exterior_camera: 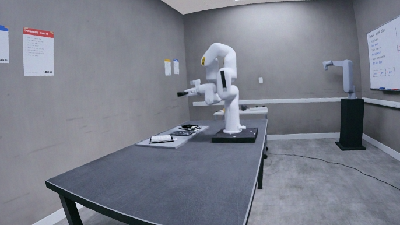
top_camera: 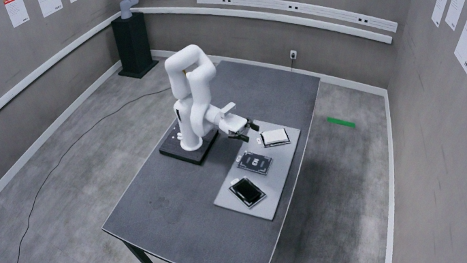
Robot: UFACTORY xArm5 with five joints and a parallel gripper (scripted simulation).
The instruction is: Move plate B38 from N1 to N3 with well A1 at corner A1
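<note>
Three nests lie in a row on a light grey mat (top_camera: 272, 191). The far nest holds a white plate (top_camera: 275, 137), which also shows in the exterior view (exterior_camera: 161, 138). The middle nest (top_camera: 254, 163) is empty, with white locator marks (exterior_camera: 182, 133). The near nest holds a black plate (top_camera: 247, 191) (exterior_camera: 190, 127). The plate labels and nest signs are too small to read. My gripper (top_camera: 250, 132) (exterior_camera: 182, 93) is open and empty. It points sideways, well above the table, just left of the white plate.
My arm's black base plate (top_camera: 188, 144) sits left of the mat. A second arm on a black pedestal (exterior_camera: 351, 122) stands on the floor by the wall. A cable runs across the floor.
</note>
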